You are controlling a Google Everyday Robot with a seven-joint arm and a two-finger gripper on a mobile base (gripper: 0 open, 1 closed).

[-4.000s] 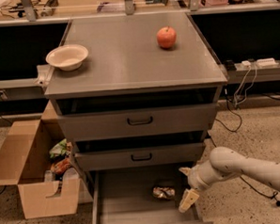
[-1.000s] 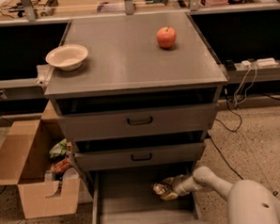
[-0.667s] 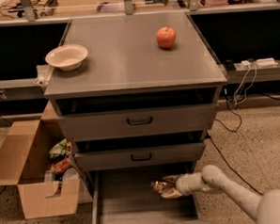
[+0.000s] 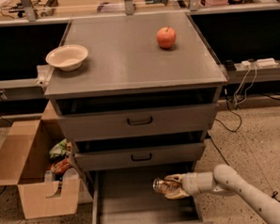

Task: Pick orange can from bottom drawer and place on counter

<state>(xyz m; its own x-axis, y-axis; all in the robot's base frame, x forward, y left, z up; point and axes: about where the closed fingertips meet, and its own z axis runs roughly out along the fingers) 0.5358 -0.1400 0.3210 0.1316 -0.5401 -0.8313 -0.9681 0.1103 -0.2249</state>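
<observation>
Four seconds back my gripper (image 4: 170, 187) hung beside the orange can (image 4: 159, 185), on its right; now its two fingers (image 4: 173, 178) sit clamped above and below that can, which lies on its side with the silver end turned left. Starting from the left, a cardboard box (image 4: 25, 171) stands open on the speckled floor against the cabinet, with some coloured wrappers (image 4: 60, 158) in it. Up on the counter (image 4: 128, 67), a pale bowl (image 4: 67, 57) rests near the left edge. Below the counter, the two upper drawers (image 4: 107, 125) with black handles are each pulled out a little. Under them the bottom drawer (image 4: 131, 206) is drawn out far, its grey floor bare on the left half. The can and my claw are over the right part of that drawer, just under the front of the drawer above; I cannot tell whether the can touches the drawer floor. A red apple (image 4: 166, 37) stands toward the back right of the counter, well apart from the bowl. My pale arm (image 4: 243, 193) runs in from the lower right corner, and cables (image 4: 240, 87) hang by the cabinet's right side.
</observation>
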